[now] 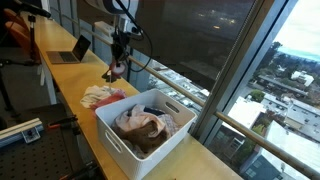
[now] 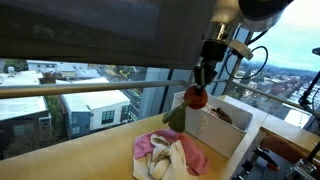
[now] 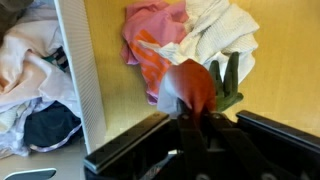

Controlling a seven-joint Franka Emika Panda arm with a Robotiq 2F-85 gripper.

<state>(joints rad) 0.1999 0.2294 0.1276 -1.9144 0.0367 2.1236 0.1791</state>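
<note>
Closest to the wrist camera, the jaws are clenched on a red and green stuffed toy. It hangs clear of the desk over the pink and white heap toward the room-side edge, beside the white bin. The pinch looks thin, so the toy may slip, or its leaves may snag the bin's rim.

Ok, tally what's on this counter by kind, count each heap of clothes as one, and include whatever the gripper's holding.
White basket: 1
Laptop: 1
Heaps of clothes: 2, the counter heap and the basket heap
Red stuffed toy in the gripper: 1
Total: 5
</note>
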